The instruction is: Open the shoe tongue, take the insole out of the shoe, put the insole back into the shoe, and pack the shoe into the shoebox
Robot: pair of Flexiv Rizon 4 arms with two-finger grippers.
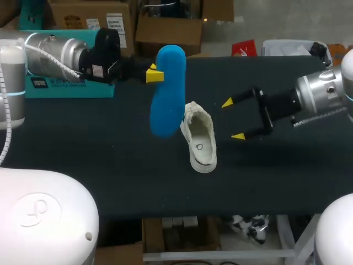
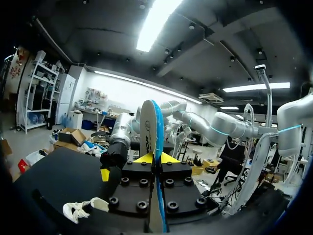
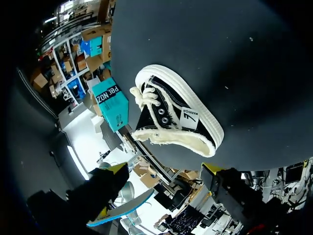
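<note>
My left gripper (image 1: 154,73) is shut on the blue insole (image 1: 168,91), holding it up above the back middle of the table. In the left wrist view the insole (image 2: 155,132) stands edge-on between the yellow tips of that gripper (image 2: 155,157). The shoe (image 1: 199,143), cream-soled with dark canvas, stands upright on the black table (image 1: 110,149), just below and right of the insole. My right gripper (image 1: 232,119) hangs open to the shoe's right, nothing between its fingers. From the right wrist view the shoe (image 3: 176,115) lies ahead of the open right gripper (image 3: 164,169).
A teal shoebox (image 1: 66,88) sits at the back left, partly hidden by my left arm; it also shows beyond the shoe as the teal box (image 3: 111,103). Black tabletop stretches to the front and left of the shoe.
</note>
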